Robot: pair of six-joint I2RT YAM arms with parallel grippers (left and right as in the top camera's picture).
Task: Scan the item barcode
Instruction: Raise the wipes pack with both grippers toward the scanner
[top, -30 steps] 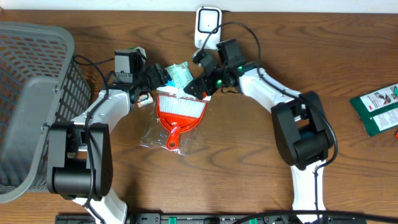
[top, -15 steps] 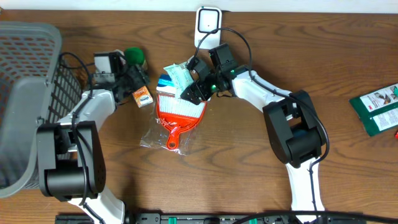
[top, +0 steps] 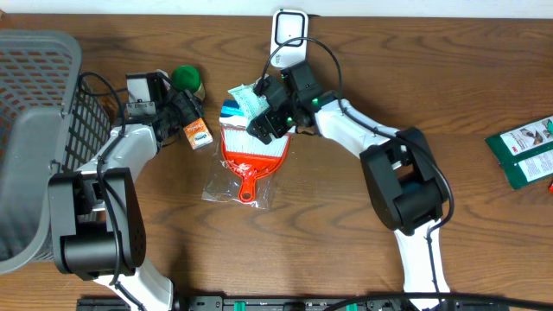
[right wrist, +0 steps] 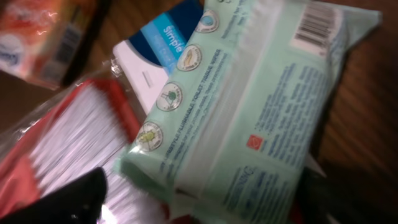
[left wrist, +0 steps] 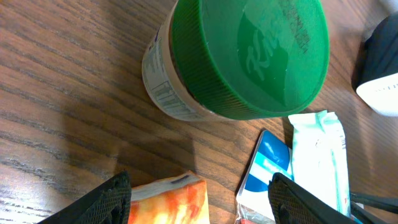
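A mint-green wipes pack (right wrist: 249, 106) lies tilted on a blue-and-white label card, its barcode (right wrist: 314, 25) at the far end. My right gripper (right wrist: 199, 205) stands open with the pack's near end between its fingers, the left finger (right wrist: 74, 199) clear of it. From above, the right gripper (top: 262, 123) sits over the wipes pack (top: 244, 102), in front of the white scanner (top: 290, 30). My left gripper (left wrist: 208, 205) is open above an orange packet (left wrist: 168, 202), next to a green-lidded jar (left wrist: 249, 56).
A red dustpan brush in a clear bag (top: 251, 160) lies under the pile. A grey mesh basket (top: 34, 130) fills the left side. The left gripper (top: 186, 112) hangs between the jar (top: 186, 79) and orange packet (top: 198, 134). A green package (top: 527, 147) lies far right.
My left arm has drawn back to the left, away from the pile, uncovering the jar. My right gripper has lowered over the wipes pack.
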